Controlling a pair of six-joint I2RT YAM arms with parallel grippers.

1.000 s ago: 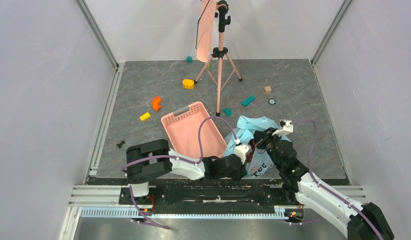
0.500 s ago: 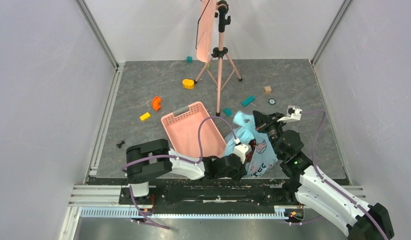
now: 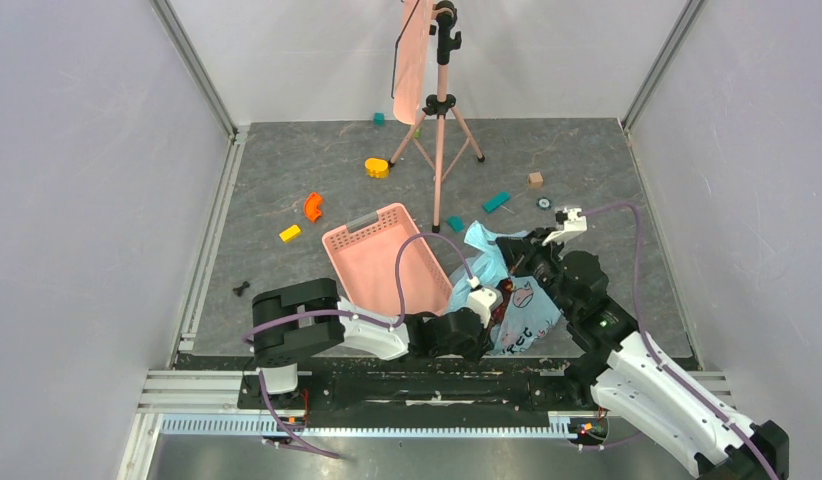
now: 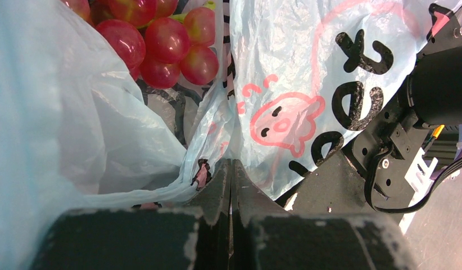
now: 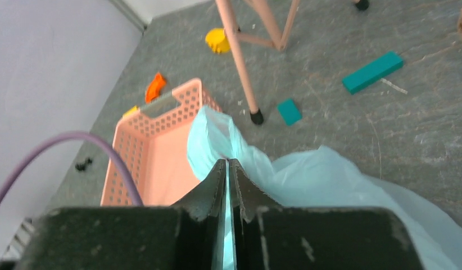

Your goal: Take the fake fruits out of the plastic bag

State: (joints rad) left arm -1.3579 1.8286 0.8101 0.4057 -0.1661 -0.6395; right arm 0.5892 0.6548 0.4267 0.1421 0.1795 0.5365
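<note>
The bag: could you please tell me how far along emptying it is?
Done: nothing; the fruits sit inside the bag. In hand: the left gripper and right gripper each pinch bag film, shut. Left: taking every fruit out.

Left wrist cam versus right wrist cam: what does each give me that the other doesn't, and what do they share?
Only the left wrist view shows the red fruit inside the bag, plus the bag's pig print. Only the right wrist view shows the pink basket, a tripod leg and a teal block; no fruit is visible there. Both show light-blue bag plastic pinched in that arm's own pincer: the left pincer beside the print, the right pincer on a plain fold, each shut on it.
</note>
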